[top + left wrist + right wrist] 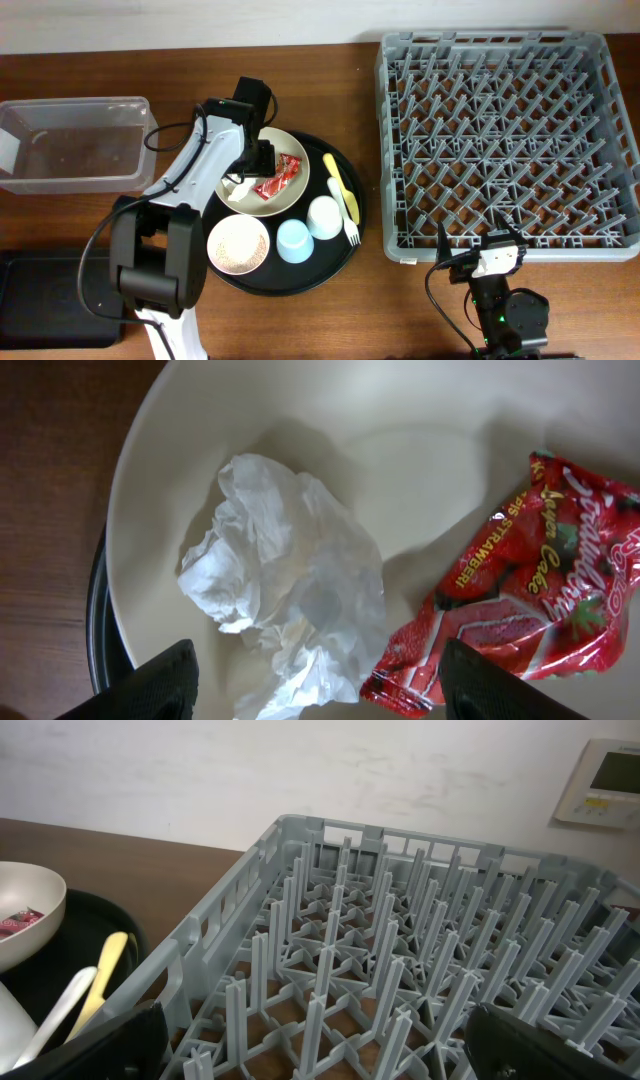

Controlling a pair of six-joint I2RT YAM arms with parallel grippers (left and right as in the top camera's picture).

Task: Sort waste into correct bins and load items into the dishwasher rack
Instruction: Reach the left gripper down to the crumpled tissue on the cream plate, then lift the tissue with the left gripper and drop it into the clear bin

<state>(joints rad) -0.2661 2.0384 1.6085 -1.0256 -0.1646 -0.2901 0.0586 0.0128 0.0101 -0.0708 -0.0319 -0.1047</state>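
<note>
The large cream bowl [300,150] sits on the round black tray and holds the crumpled white tissue [240,188] and the red snack wrapper [280,180]. My left gripper [255,160] hovers just above the bowl. In the left wrist view it [318,685] is open, its fingers either side of the tissue [290,580]. The white bowl [238,245] holds rice-like grains. The blue cup [295,240], white cup [324,217] and white fork [342,190] lie on the tray. My right gripper [478,255] is open and empty at the front edge of the grey rack [505,140].
The clear tub [75,145] stands at the far left, and the flat black bin [40,290] lies at the front left. The round black tray [345,250] sits between the bins and the rack. The right wrist view shows the rack's pegs [400,940] and the fork [100,980].
</note>
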